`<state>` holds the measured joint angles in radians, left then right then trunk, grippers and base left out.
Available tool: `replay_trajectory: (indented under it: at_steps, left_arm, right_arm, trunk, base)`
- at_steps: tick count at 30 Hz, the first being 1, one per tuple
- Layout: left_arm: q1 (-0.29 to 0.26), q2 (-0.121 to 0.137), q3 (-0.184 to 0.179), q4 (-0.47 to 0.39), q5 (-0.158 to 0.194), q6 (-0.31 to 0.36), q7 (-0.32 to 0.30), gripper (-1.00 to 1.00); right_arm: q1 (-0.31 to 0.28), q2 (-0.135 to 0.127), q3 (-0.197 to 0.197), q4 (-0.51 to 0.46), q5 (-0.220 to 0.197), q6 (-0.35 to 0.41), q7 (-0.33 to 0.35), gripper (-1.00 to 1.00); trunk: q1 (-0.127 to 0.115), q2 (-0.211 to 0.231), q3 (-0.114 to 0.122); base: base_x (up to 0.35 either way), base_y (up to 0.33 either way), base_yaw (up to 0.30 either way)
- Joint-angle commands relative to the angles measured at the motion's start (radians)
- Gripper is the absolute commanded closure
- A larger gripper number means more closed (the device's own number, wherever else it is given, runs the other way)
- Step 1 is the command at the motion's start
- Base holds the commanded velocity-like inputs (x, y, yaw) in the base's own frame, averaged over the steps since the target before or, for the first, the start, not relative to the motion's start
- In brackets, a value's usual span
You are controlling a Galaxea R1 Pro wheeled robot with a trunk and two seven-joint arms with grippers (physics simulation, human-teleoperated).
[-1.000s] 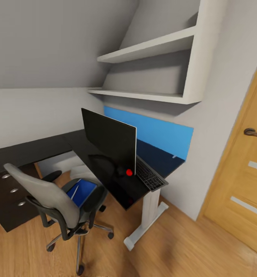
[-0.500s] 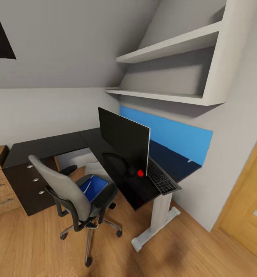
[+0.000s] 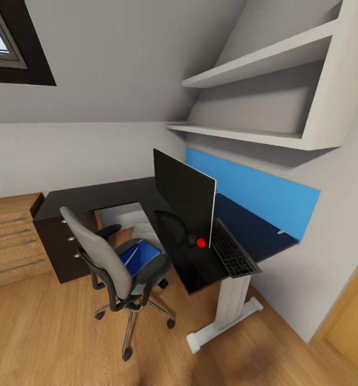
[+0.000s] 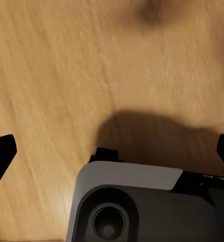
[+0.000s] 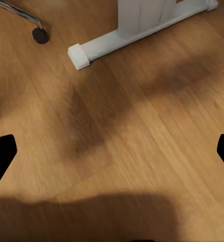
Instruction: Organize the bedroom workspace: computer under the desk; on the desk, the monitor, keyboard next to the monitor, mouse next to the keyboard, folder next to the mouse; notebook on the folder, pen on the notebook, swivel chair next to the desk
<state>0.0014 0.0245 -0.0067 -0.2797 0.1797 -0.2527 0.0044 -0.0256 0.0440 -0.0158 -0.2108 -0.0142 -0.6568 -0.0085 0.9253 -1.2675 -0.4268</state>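
The desk (image 3: 93,195) top is glossy black. The swivel chair (image 3: 114,262) has matt grey cloth and a chrome base. The floor (image 3: 50,343) is smooth wood.

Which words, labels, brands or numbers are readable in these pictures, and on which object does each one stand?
None can be read.
keyboard: key legends too small to read.
monitor: a plain red dot, no text.
robot's body in the left wrist view: faint pale marks near its edge, too blurred to read.
notebook: plain blue cover.
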Motion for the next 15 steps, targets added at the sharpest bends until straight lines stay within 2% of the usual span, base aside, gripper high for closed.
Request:
replay_trajectory:
  at_steps: [1,15]
  left_arm:
    - [0.000,0.000,-0.001,-0.001,0.005,-0.001,0.001,-1.00]
    - [0.000,0.002,0.002,-0.001,0.006,-0.002,0.002,-1.00]
  right_arm:
    - [0.000,0.000,-0.001,0.001,-0.001,-0.003,-0.001,-1.00]
    - [0.000,-0.001,-0.001,0.000,0.000,-0.003,0.000,-1.00]
  trunk:
    - [0.000,-0.001,-0.001]
    - [0.000,-0.001,-0.001]
  base:
    - [0.000,-0.106,0.286]
    - [0.000,-0.020,0.287]
